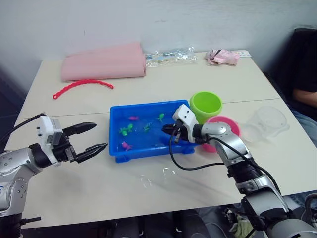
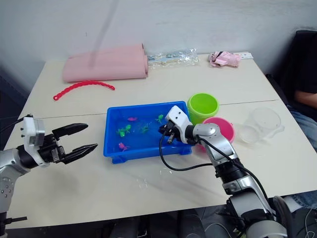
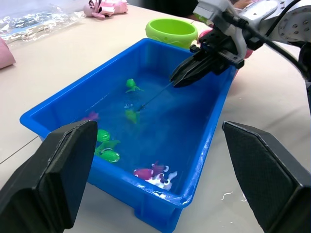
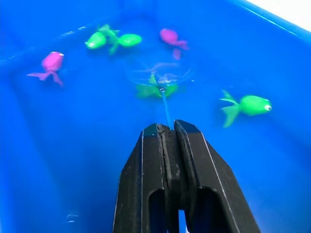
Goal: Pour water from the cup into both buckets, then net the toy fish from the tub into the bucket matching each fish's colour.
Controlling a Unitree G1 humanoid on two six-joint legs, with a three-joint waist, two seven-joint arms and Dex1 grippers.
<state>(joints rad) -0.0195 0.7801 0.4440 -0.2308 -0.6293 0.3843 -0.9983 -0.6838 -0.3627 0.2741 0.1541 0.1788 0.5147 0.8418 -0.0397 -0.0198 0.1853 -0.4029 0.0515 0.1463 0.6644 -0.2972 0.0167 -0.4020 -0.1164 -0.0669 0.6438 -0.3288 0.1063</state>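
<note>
Netting in progress: right tool (image 1: 171, 130) pinches the net (image 4: 158, 77) over a green fish (image 4: 154, 90) in the tub (image 1: 116, 151); left tool (image 1: 94, 137) spread, cup (image 1: 267, 123) set aside.

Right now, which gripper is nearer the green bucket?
Right. The right gripper is over the tub just beside the green bucket; the left gripper hangs beyond the tub's left end.

Blue tub (image 1: 116, 151) is sitting at frame centre, holding water with green and pink toy fish (image 1: 125, 131) floating in it. Net (image 4: 158, 77) is lying submerged over one green fish. Green bucket (image 1: 205, 105) and pink bucket (image 1: 233, 125) are standing upright right of the tub; clear cup (image 1: 267, 121) is resting further right.
</note>
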